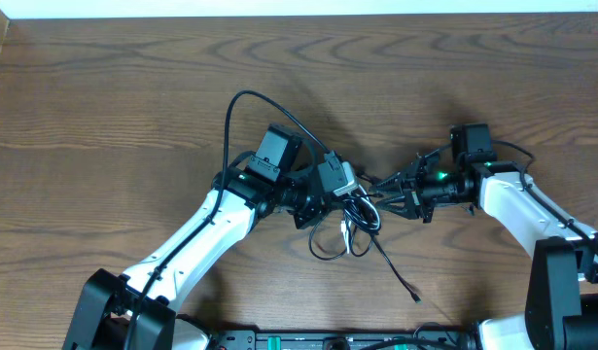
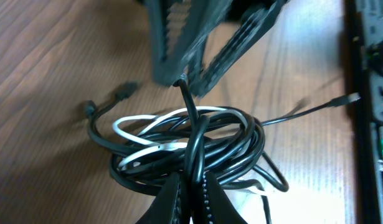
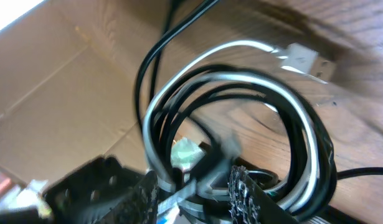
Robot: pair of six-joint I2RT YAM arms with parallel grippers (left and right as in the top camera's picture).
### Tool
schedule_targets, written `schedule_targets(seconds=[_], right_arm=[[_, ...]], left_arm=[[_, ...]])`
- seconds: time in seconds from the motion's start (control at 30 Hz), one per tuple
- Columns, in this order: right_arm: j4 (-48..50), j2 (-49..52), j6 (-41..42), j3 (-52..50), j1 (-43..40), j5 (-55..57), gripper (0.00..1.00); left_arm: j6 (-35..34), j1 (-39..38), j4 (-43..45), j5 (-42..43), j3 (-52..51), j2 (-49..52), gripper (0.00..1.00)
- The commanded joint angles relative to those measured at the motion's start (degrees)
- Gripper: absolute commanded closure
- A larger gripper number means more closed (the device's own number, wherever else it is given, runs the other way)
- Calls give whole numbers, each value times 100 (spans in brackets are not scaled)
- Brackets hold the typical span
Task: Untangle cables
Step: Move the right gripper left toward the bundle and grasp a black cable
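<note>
Tangled cables [image 1: 355,216] are held near the middle of the table [image 1: 104,87].
The black-and-white bundle is clamped by the left gripper [image 2: 192,190], and one black end is stretched toward 5 o'clock. The right gripper [image 3: 197,186] is partly open.

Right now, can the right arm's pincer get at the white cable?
Probably yes. The right pincer sits right by the white cable, which shows uncovered along the loop's top, though black cables crowd close beside it.
</note>
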Motion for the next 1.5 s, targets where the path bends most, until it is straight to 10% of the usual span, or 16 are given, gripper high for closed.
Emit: schedule_targets(seconds=[0.0,0.13,0.2,1.47], right_arm=[[155,-57,802,76,153,210,66],[400,-57,977,76,249,214,71],[535,-57,981,76,295,214,99],[1327,-57,398,76,763,319,99]], left_arm=[[59,-28,63,522,-79,-26,92],[59,-76,101,597,-79,-26,93],[59,-109,101,601,-79,-26,93],[57,-114,-83,2,-81,-24,66]])
